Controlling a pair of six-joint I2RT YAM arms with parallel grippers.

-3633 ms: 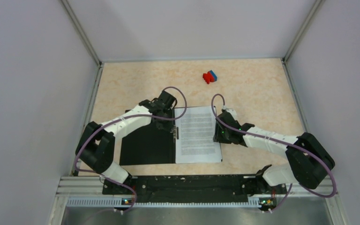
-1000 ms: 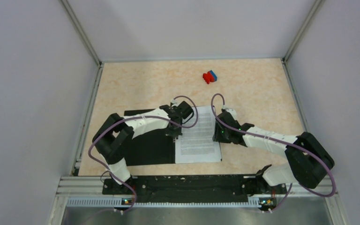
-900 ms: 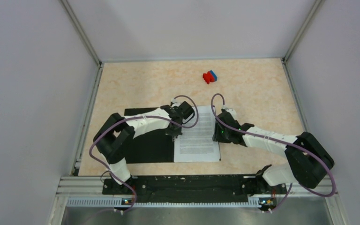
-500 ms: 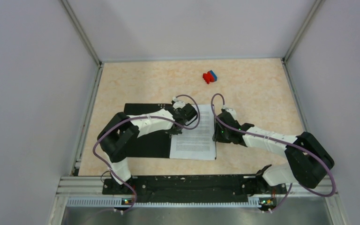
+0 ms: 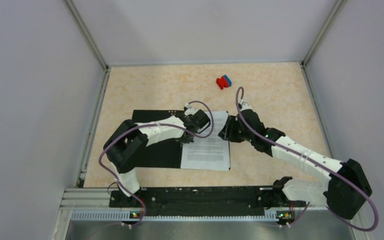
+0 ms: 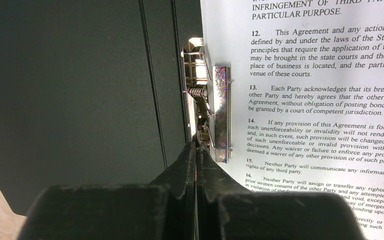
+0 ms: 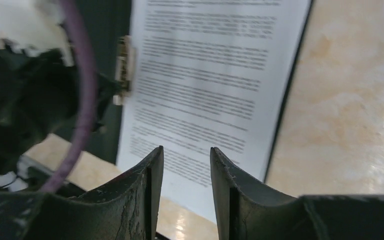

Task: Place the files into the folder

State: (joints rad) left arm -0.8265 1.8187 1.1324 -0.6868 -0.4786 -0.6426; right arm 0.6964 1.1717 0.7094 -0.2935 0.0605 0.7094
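Note:
The folder (image 5: 152, 150) lies open on the table, black inside up. The files (image 5: 206, 147), white sheets of printed text, lie on its right half beside the metal clip (image 6: 215, 115) at the spine. My left gripper (image 5: 186, 140) is shut, and in the left wrist view its tips (image 6: 196, 145) touch the clip's near end, with the black folder (image 6: 80, 100) to the left and the files (image 6: 320, 100) to the right. My right gripper (image 5: 225, 134) hovers open above the files' right edge. The right wrist view shows its gripper (image 7: 186, 150) empty over the files (image 7: 205, 75).
A small red-and-blue object (image 5: 224, 81) sits on the far part of the beige table (image 5: 270, 100). Grey walls enclose the table on three sides. A narrow black folder edge (image 7: 290, 85) shows past the sheets' right side.
The folder and files have slid a little to the left with my left gripper. My right arm has lifted off the sheets' right edge and swung up toward their far right corner.

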